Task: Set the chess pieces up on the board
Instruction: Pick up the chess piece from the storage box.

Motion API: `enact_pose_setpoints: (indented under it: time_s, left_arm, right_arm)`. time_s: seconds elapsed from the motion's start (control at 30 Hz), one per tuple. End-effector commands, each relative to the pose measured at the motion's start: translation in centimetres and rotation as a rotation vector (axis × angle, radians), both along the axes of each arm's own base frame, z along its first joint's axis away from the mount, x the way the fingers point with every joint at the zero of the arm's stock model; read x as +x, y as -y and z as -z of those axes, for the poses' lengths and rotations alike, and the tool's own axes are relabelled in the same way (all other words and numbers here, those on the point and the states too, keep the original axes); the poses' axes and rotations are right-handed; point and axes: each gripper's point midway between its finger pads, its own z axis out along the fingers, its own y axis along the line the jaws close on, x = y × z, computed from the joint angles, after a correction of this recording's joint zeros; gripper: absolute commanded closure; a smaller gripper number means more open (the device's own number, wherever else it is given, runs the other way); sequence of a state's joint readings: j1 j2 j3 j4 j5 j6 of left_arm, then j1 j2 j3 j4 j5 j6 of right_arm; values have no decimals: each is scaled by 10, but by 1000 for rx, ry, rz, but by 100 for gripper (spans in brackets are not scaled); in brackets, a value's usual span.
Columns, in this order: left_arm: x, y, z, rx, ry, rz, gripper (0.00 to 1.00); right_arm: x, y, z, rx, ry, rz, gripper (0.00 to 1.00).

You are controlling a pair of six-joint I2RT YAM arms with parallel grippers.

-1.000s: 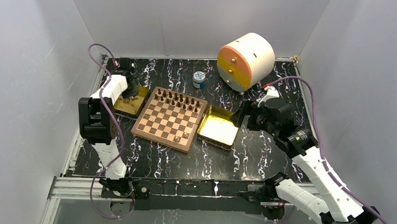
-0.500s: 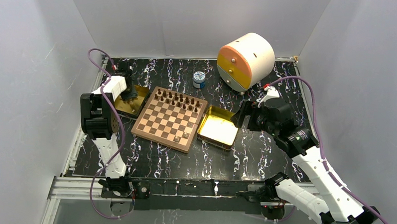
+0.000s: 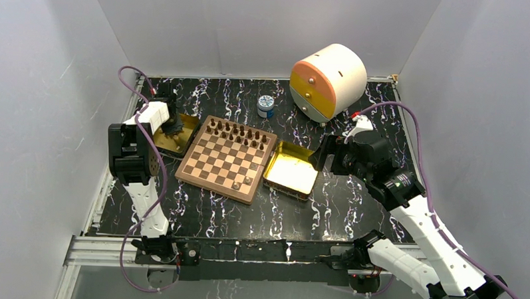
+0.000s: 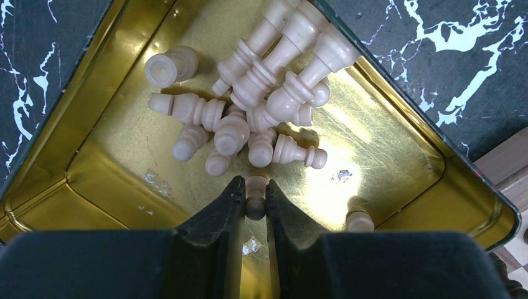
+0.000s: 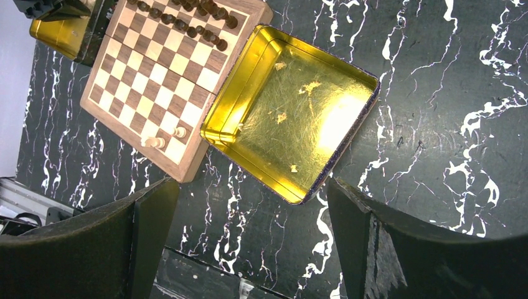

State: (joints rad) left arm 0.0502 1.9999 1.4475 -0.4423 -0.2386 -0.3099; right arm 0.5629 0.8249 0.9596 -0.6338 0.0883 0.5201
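Note:
The board [image 3: 226,168] lies mid-table, with dark pieces [image 3: 239,133] along its two far rows and two pale pieces [image 3: 241,183] near its front right corner. It also shows in the right wrist view [image 5: 155,81]. My left gripper [image 4: 254,187] is down in the left gold tray [image 4: 37,168] and shut on a pale pawn [image 4: 255,202]. A pile of pale pieces [image 4: 261,93] lies just ahead of it. In the top view the left gripper [image 3: 172,125] is over that tray. My right gripper [image 5: 252,187] is open and empty, hovering near the empty right gold tray [image 5: 299,124].
A round white, orange and yellow drawer unit [image 3: 328,80] stands at the back right. A small blue-and-white jar [image 3: 266,106] stands behind the board. Grey walls close in the table on three sides.
My left wrist has come down a little and settled in the left tray. The right arm and the pieces on the board have not moved.

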Motion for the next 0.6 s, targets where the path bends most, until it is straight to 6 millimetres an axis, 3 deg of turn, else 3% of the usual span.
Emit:
enact_pose_setpoints:
  time_s: [0.0,0.37,0.57]
  left_arm:
    - [2,0,-15,0,22,3,87]
    - [-6,2,-42,-9,53,-5,88]
    - [-6,4,-69,-17,94,8,88]
  right_arm:
    - [6,0,-27,33,76,11,1]
    - [2,1,-25,51,70,14,1]
    - [1,-1,-25,60,70,10,1]
